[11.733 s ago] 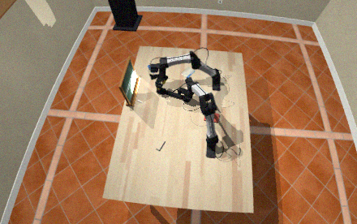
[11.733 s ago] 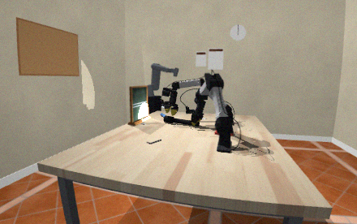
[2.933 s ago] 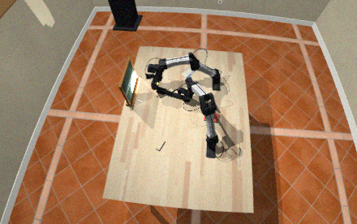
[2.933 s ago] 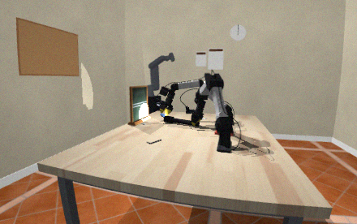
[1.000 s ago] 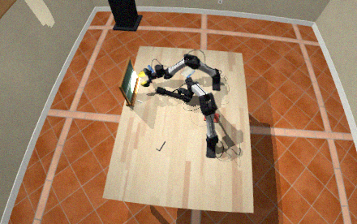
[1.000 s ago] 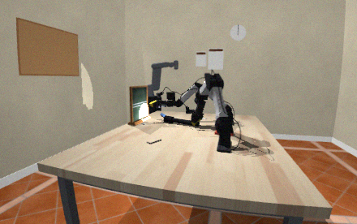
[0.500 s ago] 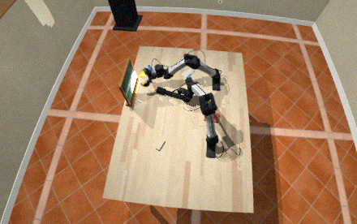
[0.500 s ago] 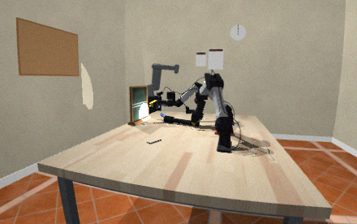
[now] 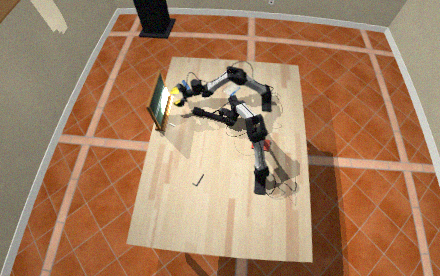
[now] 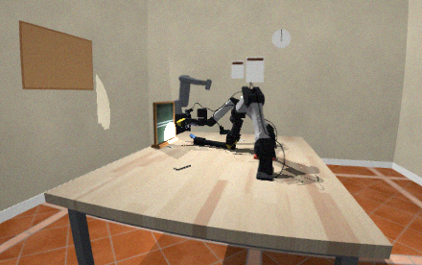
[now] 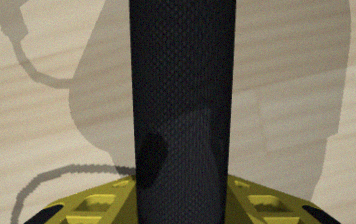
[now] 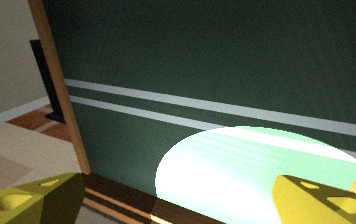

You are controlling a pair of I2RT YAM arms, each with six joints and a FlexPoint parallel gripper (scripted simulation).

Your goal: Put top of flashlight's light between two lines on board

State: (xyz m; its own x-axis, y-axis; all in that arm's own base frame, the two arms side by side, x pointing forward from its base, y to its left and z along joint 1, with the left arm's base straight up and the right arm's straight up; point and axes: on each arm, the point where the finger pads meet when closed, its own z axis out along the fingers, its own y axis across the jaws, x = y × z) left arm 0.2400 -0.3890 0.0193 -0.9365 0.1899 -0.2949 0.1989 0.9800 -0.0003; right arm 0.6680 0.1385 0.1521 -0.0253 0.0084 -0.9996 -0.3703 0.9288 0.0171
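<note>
Right gripper [image 9: 176, 96] [image 10: 181, 125] [image 12: 180, 176] is spreading beside the wood-framed board [image 9: 159, 102] [image 10: 164, 114] [image 12: 200, 60], upper left from above; in the exterior view, the black flashlight [image 9: 210, 115] [image 10: 208, 142] [image 11: 182, 75] is lying mid-frame; left gripper [image 9: 231, 118] [image 10: 231, 144] [image 11: 181, 205] is pinching its textured barrel, lower centre in its wrist view; in the right's, rounded light [image 12: 225, 175] is just topping the lower line [image 12: 135, 113].

The right tool [image 9: 175, 97] [image 10: 180, 123] [image 12: 179, 182], earlier above the front end of the flashlight [image 9: 212, 116] [image 10: 208, 142] [image 11: 182, 100], is now just beside the board [image 9: 158, 104] [image 10: 165, 115] [image 12: 200, 60], its fingers facing it. The right arm [image 9: 218, 81] [image 10: 222, 112] reaches farther forward, its forearm sloping down
</note>
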